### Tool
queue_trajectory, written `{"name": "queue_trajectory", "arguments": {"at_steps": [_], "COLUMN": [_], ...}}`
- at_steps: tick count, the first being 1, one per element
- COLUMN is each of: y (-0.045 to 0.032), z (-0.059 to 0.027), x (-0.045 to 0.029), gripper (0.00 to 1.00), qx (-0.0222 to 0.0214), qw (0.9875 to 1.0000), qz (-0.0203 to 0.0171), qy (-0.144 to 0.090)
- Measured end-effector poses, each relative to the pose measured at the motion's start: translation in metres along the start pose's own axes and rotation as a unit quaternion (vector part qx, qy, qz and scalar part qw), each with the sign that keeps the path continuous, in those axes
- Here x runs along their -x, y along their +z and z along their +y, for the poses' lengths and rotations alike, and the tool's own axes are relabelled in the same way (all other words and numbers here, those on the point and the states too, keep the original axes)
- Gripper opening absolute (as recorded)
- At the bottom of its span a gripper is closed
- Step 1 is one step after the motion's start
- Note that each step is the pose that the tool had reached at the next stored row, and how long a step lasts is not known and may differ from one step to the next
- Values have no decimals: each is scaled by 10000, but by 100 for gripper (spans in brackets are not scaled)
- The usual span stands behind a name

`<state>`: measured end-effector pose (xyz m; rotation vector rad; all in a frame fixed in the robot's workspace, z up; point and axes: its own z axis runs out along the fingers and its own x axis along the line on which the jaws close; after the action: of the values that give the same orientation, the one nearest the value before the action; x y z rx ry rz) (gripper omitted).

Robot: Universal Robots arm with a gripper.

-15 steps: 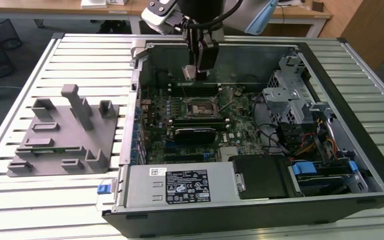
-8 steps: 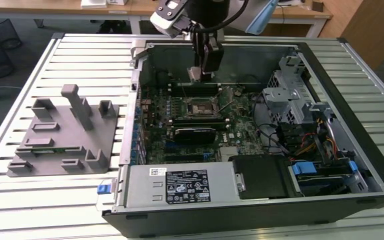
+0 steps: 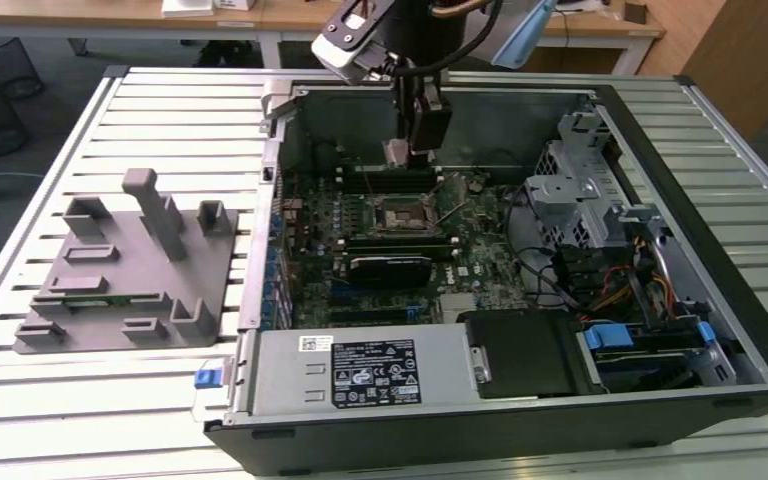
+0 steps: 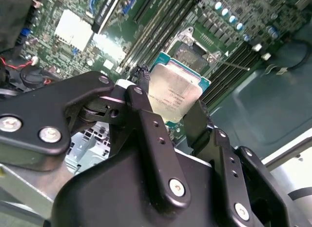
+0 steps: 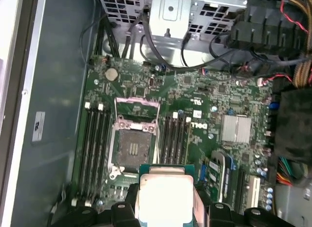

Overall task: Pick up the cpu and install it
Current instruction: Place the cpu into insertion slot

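Observation:
My gripper [image 3: 412,148] hangs inside the open computer case, shut on the cpu [image 3: 396,151]. In the second wrist view the cpu [image 4: 175,92] is a flat square chip with a pale silvery top, clamped at its edges between the black fingers [image 4: 145,120]. It is held in the air above the motherboard. The dark square socket [image 3: 402,213] lies below it with its metal frame swung open. In the first wrist view the cpu [image 5: 163,195] sits just off one side of the bare socket [image 5: 133,147], not touching it.
A grey plastic fixture [image 3: 131,270] stands on the slatted table at the exterior view's left. Inside the case [image 3: 704,230] are memory slots [image 5: 94,149], a small silver heatsink, a drive cage [image 3: 564,190], cable bundles [image 3: 611,290] and a power supply [image 3: 357,372].

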<state>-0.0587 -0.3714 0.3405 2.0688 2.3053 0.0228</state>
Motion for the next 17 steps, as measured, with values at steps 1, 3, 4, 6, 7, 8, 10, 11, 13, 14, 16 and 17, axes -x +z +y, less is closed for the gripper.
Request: {"name": "queue_trajectory", "arguments": {"at_steps": [1, 3, 4, 6, 7, 8, 10, 11, 13, 14, 16, 17], "y": [19, 55, 73, 109, 124, 140, 175, 193, 228, 245, 282, 300], "z": [19, 49, 59, 70, 71, 71, 74, 75, 78, 80, 82, 82], "x": [-11, -30, -38, -46, -47, -48, -75, -93, -133, -148, -164, -172], "gripper": [53, 53, 53, 53, 53, 53, 53, 53, 53, 53, 53, 53], "qx": [-3, -9, -12, -15, -17, -19, -23, -22, -22, -23, -25, -25], "qw": [10000, 10000, 10000, 10000, 9999, 9998, 9997, 9997, 9997, 9997, 9997, 9997], "qz": [0, 0, 0, -1, -4, -7, -9, -7, -4, -5, -3, -3], "qy": [4, 18, 31, 87, 145, 208, 253, 253, 251, 251, 252, 252]}}
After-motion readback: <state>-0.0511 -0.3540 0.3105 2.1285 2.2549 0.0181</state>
